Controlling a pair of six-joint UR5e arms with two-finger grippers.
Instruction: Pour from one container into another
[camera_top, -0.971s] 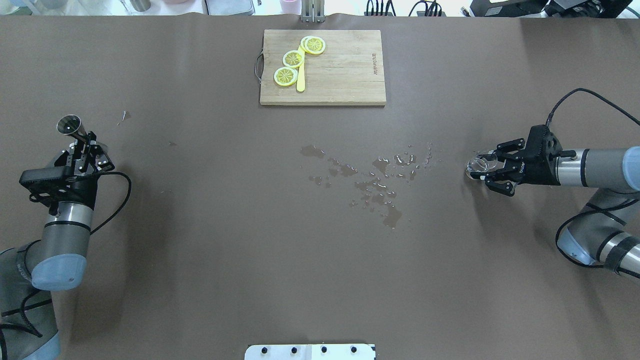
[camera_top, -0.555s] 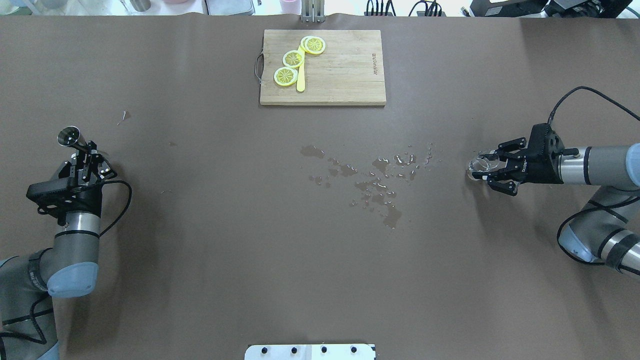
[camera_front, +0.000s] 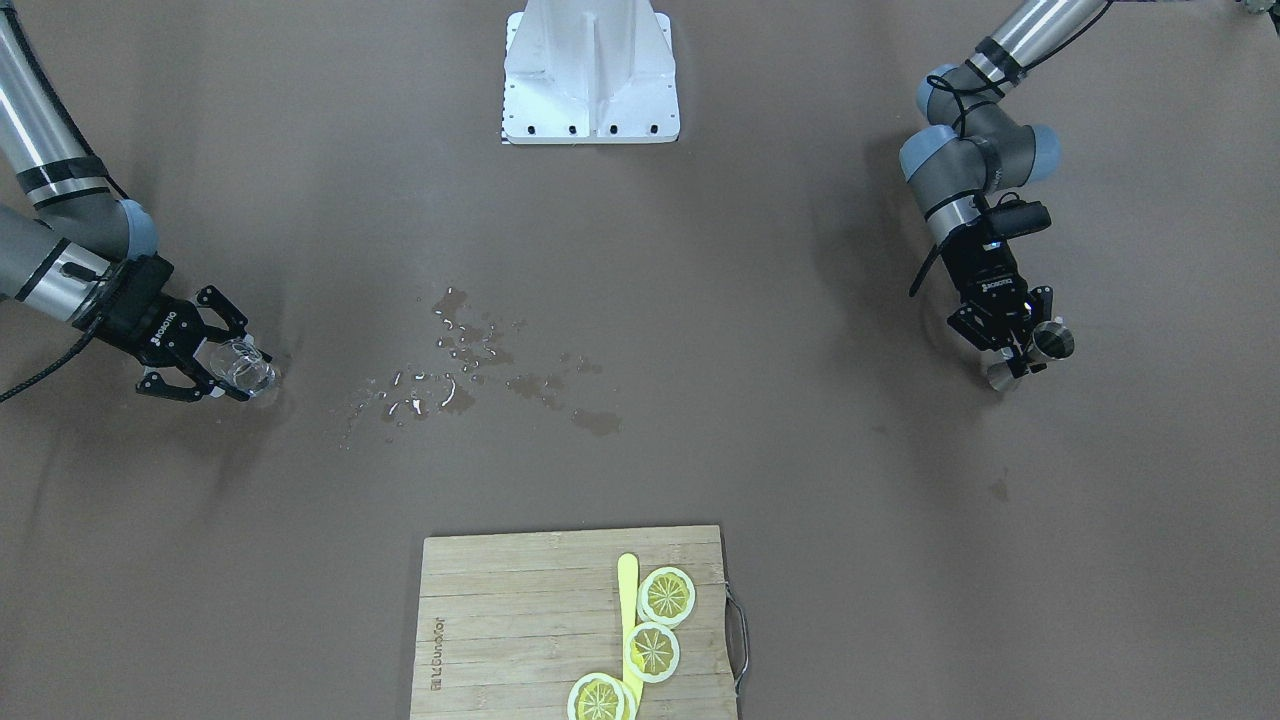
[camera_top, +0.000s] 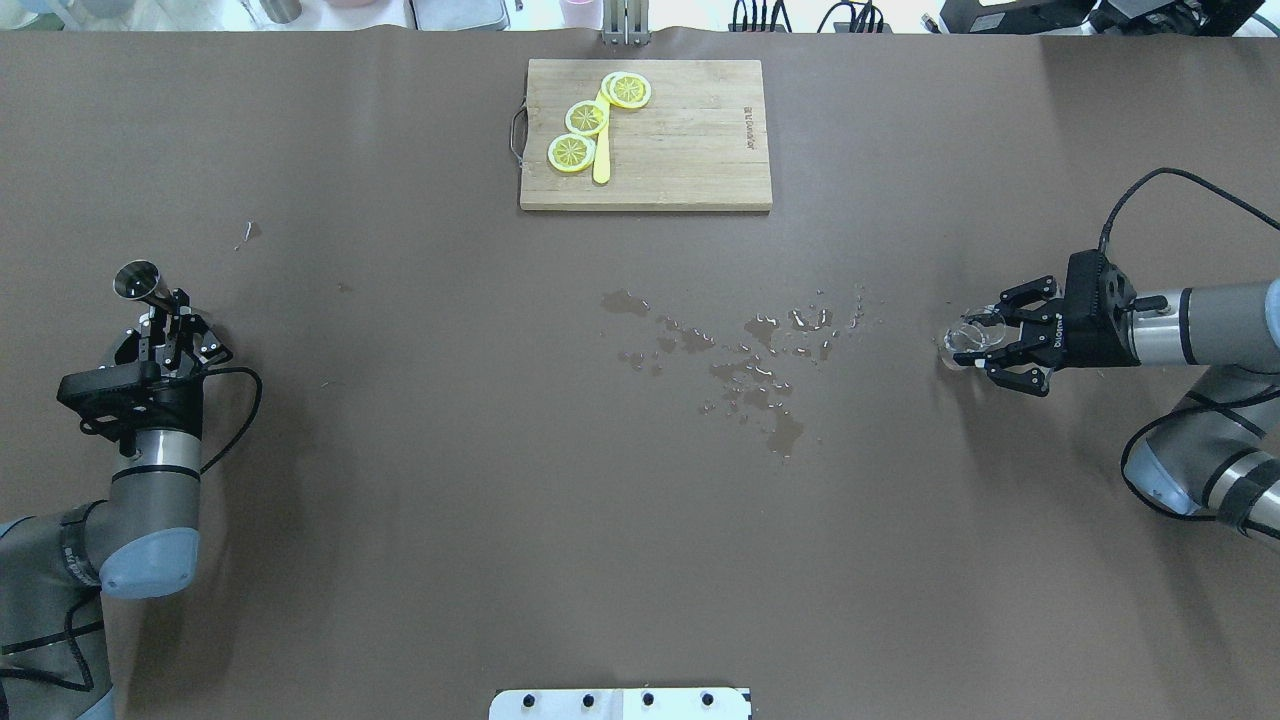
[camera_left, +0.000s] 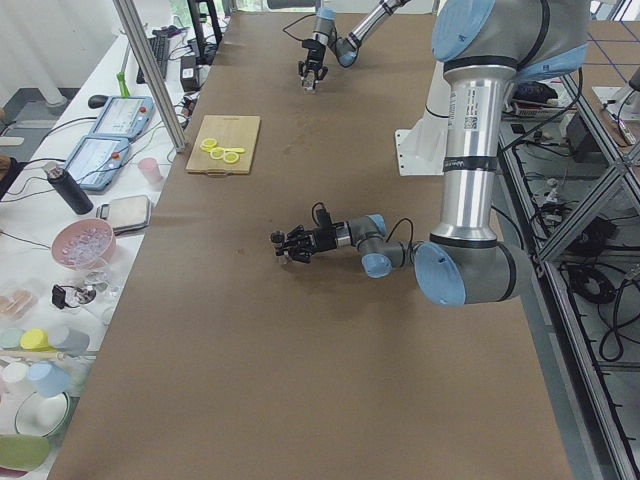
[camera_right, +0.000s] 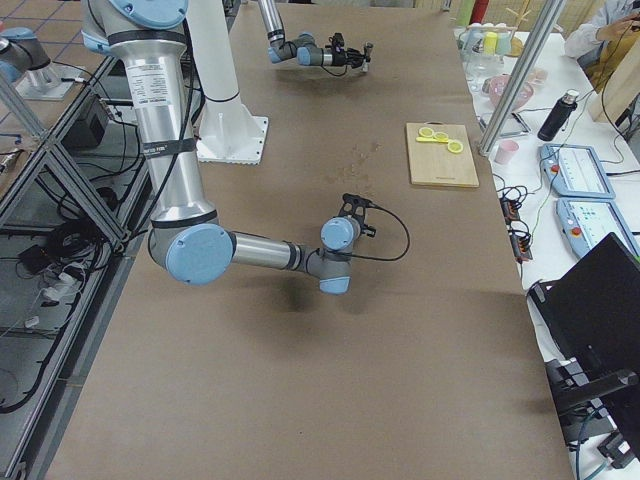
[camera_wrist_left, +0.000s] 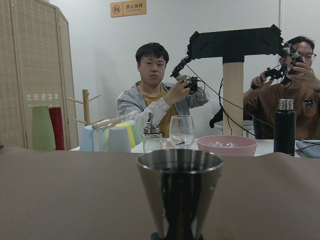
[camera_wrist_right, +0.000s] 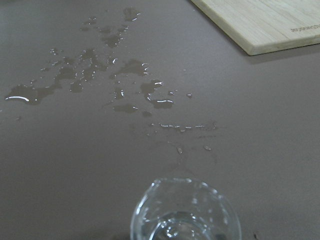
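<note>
Brown sheeting covers the long table (camera_top: 400, 520), and the two vessels are at opposite ends of it. Clenched in the left hand (camera_top: 165, 312) is a small conical steel measuring cup (camera_top: 138, 279), upright with its mouth up, rising just past the fingertips; whether its foot touches the table I cannot tell. The right hand (camera_top: 988, 342) grasps a short clear drinking glass (camera_top: 966, 340) between its fingertips, held low, with what looks like a little water in the bottom. Between the two hands, well apart from both, lie scattered puddles of spilled water (camera_top: 760, 380). Farther from both hands, a pale wooden cutting board (camera_top: 690, 150) carries three yellow lemon slices (camera_top: 586, 117) and a yellow plastic knife (camera_top: 601, 160). With the vessels this far apart, no pouring is under way. I judge it either the carry towards a pour or the parking of both vessels after one. A pour would call for bringing the hands together, the cup's lip over the glass's mouth, and tilting slowly, since the wet patch suggests a stream easily misses.
</note>
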